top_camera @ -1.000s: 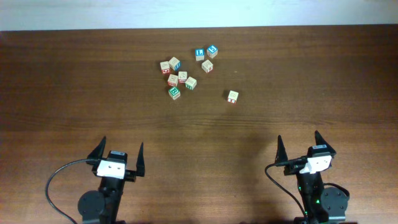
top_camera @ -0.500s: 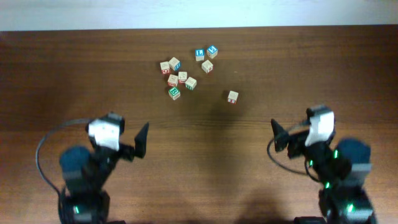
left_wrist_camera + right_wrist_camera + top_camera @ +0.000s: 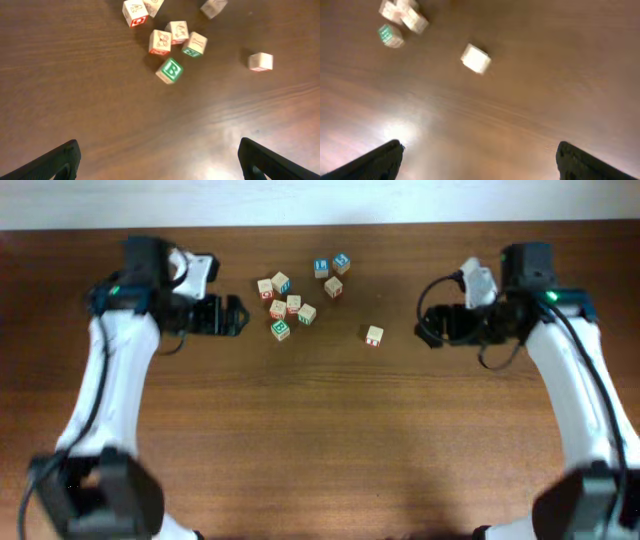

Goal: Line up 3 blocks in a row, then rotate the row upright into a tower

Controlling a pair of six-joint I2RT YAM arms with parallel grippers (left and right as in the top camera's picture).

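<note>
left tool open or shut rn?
Open. In the left wrist view the left tool has its fingers at opposite frame edges, with nothing between them.

Robot lab bench set up for handling trials.
Two white jointed arms, left (image 3: 110,380) and right (image 3: 575,390), reach over a dark wood worktop (image 3: 320,450), seen from a camera fixed above and one on each wrist. A green lamp (image 3: 548,297) glows on the right arm. Small letter cubes (image 3: 290,305) lie strewn at the far middle. A pale strip (image 3: 320,200) runs along the far edge; wall or floor, unclear.
</note>
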